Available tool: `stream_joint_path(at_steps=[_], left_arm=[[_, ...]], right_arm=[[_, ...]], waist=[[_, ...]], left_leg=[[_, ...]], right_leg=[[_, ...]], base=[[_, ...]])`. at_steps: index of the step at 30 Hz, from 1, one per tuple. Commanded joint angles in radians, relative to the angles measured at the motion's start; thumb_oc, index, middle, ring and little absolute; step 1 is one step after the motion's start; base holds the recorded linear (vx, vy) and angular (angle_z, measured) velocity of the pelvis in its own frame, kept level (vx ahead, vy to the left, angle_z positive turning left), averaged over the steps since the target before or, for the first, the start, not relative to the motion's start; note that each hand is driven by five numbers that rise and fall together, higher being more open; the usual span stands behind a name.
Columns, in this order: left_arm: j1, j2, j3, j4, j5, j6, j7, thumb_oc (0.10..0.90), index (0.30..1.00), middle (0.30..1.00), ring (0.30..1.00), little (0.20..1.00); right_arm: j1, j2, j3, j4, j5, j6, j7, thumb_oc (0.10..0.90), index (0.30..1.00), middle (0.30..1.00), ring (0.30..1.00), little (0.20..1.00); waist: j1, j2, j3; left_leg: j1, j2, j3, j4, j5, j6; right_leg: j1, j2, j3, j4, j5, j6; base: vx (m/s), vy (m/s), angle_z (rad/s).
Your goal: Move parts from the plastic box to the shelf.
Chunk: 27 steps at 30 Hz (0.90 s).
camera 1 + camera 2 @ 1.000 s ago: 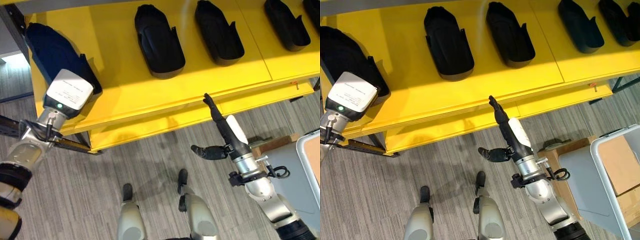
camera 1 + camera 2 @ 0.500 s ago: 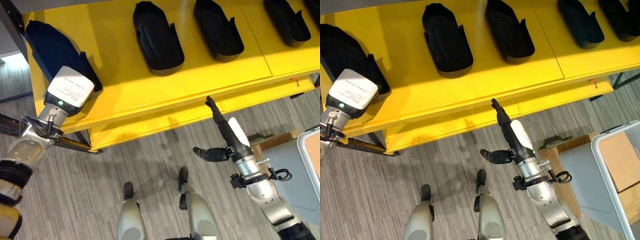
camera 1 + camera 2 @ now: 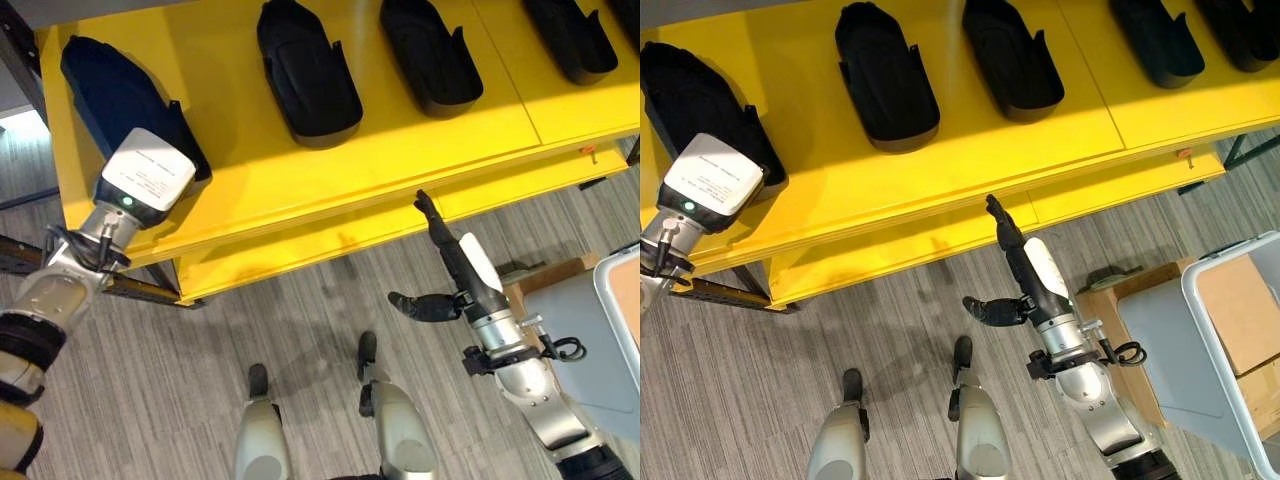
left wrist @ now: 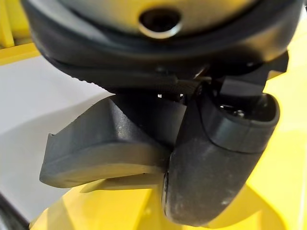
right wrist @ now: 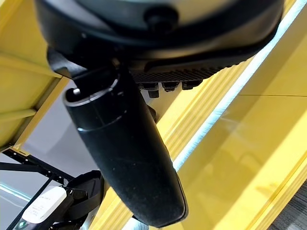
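Note:
A black moulded part point(image 3: 115, 95) lies at the far left of the yellow shelf point(image 3: 350, 165). My left hand is on its near end, beneath the white wrist box. In the left wrist view the thumb point(image 4: 211, 158) is curled against the part's wall point(image 4: 105, 148). My right hand point(image 3: 455, 265) hangs below the shelf's front edge. It is open and empty, with straight fingers pointing up at the edge and the thumb point(image 5: 129, 158) standing out sideways. The plastic box point(image 3: 1200, 300) stands on the floor at the right.
Four more black parts point(image 3: 305, 70) point(image 3: 428, 55) point(image 3: 570, 35) lie in a row along the shelf top. A lower yellow shelf board point(image 3: 300, 255) juts out beneath. Cardboard point(image 3: 1240, 330) lies in the plastic box. Grey plank floor runs in front of the shelf.
The whole picture has shifted slightly as the camera moved. My left hand and the part have moved slightly right along the shelf.

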Motion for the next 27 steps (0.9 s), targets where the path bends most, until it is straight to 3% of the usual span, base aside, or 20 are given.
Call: stream_joint_path(at_steps=[1, 12, 13, 14, 19, 27], left_arm=[[0.04, 0.036, -0.032, -0.013, 0.062, -0.05, -0.032, 0.4, 0.3, 0.3, 0.3, 0.3], [0.037, 0.017, -0.04, -0.005, 0.065, -0.048, -0.037, 0.4, 0.3, 0.3, 0.3, 0.3], [0.049, 0.01, -0.028, 0.011, 0.059, -0.04, -0.043, 0.704, 0.725, 0.725, 0.725, 0.725], [0.057, 0.003, -0.018, 0.016, 0.053, -0.036, -0.048, 0.9, 1.0, 1.0, 1.0, 1.0], [0.119, -0.022, 0.075, 0.037, 0.006, -0.02, -0.059, 0.9, 1.0, 1.0, 1.0, 1.0], [0.159, 0.006, 0.106, 0.014, 0.009, -0.03, -0.059, 0.9, 1.0, 1.0, 1.0, 1.0]], right_arm=[[-0.027, -0.061, -0.111, -0.13, 0.019, -0.093, -0.067, 0.9, 1.0, 1.0, 1.0, 1.0], [-0.021, -0.061, -0.111, -0.129, 0.015, -0.088, -0.067, 0.9, 1.0, 1.0, 1.0, 1.0], [-0.018, -0.058, -0.113, -0.129, 0.015, -0.087, -0.068, 0.9, 1.0, 1.0, 1.0, 1.0], [-0.017, -0.056, -0.113, -0.129, 0.014, -0.084, -0.067, 0.9, 1.0, 1.0, 1.0, 1.0], [-0.006, -0.054, -0.126, -0.135, 0.004, -0.07, -0.06, 0.9, 1.0, 1.0, 1.0, 1.0], [-0.012, -0.051, -0.125, -0.132, 0.009, -0.069, -0.053, 0.9, 1.0, 1.0, 1.0, 1.0]], waist=[[-0.015, 0.003, -0.056], [-0.017, 0.005, -0.059], [-0.017, 0.004, -0.059], [-0.016, 0.004, -0.058], [-0.011, 0.003, -0.06], [-0.005, 0.011, -0.061]], left_leg=[[-0.065, -0.023, -0.026, 0.002, 0.042, 0.046], [-0.073, -0.022, -0.024, 0.008, 0.042, 0.043], [-0.074, -0.022, -0.024, 0.009, 0.043, 0.043], [-0.074, -0.021, -0.024, 0.009, 0.044, 0.043], [-0.074, -0.02, -0.027, 0.009, 0.045, 0.043], [-0.071, -0.021, -0.03, 0.007, 0.046, 0.042]], right_leg=[[0.006, -0.115, 0.034, 0.127, -0.094, 0.119], [-0.002, -0.113, 0.043, 0.126, -0.091, 0.117], [-0.003, -0.112, 0.043, 0.127, -0.091, 0.117], [-0.004, -0.113, 0.043, 0.129, -0.091, 0.117], [-0.002, -0.112, 0.042, 0.13, -0.091, 0.115], [0.002, -0.113, 0.042, 0.134, -0.092, 0.115]], base=[[0.0, 0.001, -0.04], [0.0, 0.0, 0.0], [0.0, 0.0, 0.0], [0.0, 0.0, 0.0], [0.0, 0.0, 0.0], [0.0, 0.0, 0.0]])
